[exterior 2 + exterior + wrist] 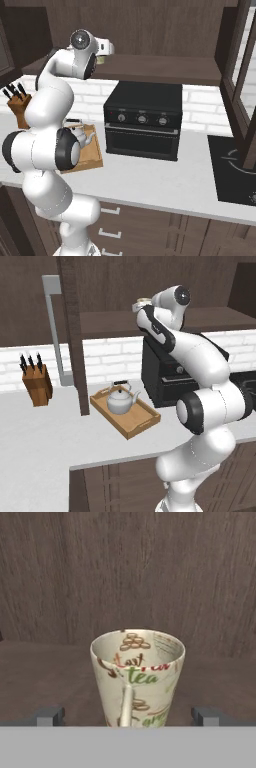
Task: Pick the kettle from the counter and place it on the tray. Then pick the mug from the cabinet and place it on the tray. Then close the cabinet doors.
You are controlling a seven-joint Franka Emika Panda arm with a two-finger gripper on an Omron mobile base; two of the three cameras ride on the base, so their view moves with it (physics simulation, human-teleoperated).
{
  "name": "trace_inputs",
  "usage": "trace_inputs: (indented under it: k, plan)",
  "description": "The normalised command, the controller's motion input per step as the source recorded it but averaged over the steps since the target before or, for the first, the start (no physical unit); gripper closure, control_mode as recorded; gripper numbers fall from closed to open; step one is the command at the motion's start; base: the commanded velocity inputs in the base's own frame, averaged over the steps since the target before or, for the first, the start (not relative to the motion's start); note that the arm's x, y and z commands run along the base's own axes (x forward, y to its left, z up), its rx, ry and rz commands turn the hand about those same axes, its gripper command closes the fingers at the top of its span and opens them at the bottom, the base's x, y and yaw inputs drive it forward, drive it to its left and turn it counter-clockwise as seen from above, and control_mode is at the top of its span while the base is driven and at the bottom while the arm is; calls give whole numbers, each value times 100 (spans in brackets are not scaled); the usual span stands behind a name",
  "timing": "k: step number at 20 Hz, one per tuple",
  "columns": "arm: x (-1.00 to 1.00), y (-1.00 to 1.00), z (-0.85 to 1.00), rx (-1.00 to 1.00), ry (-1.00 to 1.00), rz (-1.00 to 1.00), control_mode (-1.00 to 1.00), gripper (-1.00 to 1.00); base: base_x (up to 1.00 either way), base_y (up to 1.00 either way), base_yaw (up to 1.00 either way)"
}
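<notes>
The beige mug (pixel 137 677), printed with tea lettering, stands upright on the cabinet (pixel 45 672) shelf, its handle turned toward the hand. My gripper (pixel 127 716) is open, one fingertip (pixel 47 716) on each side of the mug's base with a gap to its wall. In the left base view the mug (pixel 141 304) peeks out just beyond the raised hand. The silver-grey kettle (pixel 120 398) sits in the wooden tray (pixel 145 426) on the counter. One of the cabinet doors (pixel 52 331) stands open at the left, the other (pixel 240 85) at the right.
A black oven (pixel 142 120) stands on the counter under the shelf, right of the tray. A knife block (pixel 36 383) is at the far left by the brick wall. A dark cooktop (pixel 235 165) lies at the right.
</notes>
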Motion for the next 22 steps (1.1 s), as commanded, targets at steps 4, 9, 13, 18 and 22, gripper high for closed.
trace_inputs:
  k: [4,9,13,18,22]
  plan:
    - [11,0,-8,0,0,0,-100,-100,0,0,0]
    - [1,0,-4,0,0,0,-100,100,0,0,0]
    - [0,0,-2,0,0,0,-100,100,0,0,0]
    - [0,0,0,0,0,0,-100,100,0,0,0]
    - [0,0,0,0,0,0,-100,100,0,0,0]
